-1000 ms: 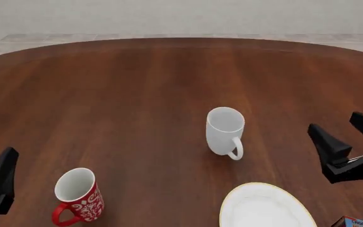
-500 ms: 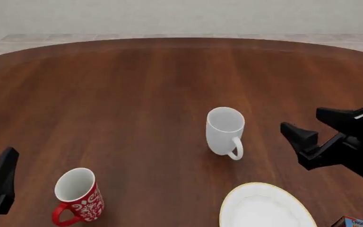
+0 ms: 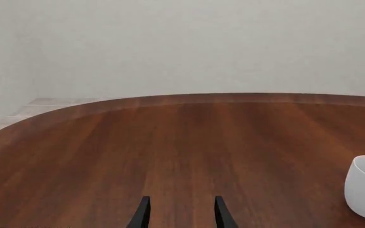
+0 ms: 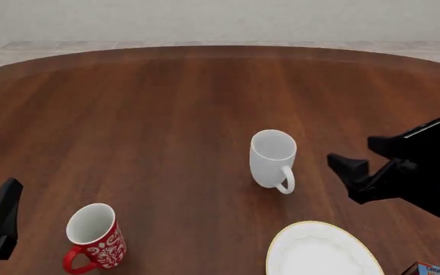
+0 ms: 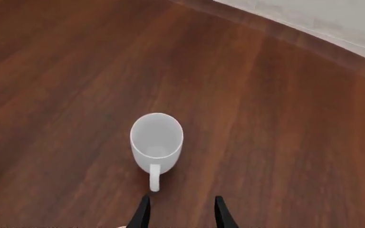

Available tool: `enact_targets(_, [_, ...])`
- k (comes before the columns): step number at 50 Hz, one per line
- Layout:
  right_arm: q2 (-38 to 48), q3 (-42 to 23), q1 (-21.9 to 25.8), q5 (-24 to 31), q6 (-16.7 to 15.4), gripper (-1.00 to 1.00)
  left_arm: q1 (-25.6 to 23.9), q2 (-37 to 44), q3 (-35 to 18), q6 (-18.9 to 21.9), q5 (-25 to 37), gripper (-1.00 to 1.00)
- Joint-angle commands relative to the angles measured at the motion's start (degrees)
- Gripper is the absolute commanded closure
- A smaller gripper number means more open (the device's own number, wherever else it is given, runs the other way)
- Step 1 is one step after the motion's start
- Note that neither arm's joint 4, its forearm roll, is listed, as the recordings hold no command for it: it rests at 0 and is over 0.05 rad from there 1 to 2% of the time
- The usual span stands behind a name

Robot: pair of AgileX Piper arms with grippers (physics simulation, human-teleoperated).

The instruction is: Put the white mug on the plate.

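right gripper point(image 4: 361, 163) spread and empty, just right of the white mug point(image 4: 272, 158), upright at table centre, handle toward the near side. approach step under way. plate point(image 4: 323, 250) near, bare. next: close in on mug and pinch. left gripper point(image 3: 180, 216) parted, idle.

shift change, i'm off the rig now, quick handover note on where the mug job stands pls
Right gripper: open, holding nothing, in the air to the right of the white mug, fingers pointed toward it.
Left gripper: open, holding nothing, parked at the near left, away from both mugs.
White mug: upright on the table, handle facing the near side, not touched.
Plate: near edge, right of centre, nothing on it.
Red mug: near left, not part of the job.
Done: nothing placed yet.
Left: grasp the white mug, lift it, set it on the plate.
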Motion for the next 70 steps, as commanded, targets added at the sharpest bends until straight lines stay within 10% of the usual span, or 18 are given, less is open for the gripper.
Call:
enact_targets(1, [3.2, 0.3, 0.4, -1.5, 0.3, -1.0, 0.0, -0.1, 0.0, -0.2, 0.1, -1.0])
enact_targets(70, [29.1, 1.0, 3.9, -20.1, 4.9, -1.0, 0.0, 0.9, -0.3, -0.1, -0.6, -1.0])
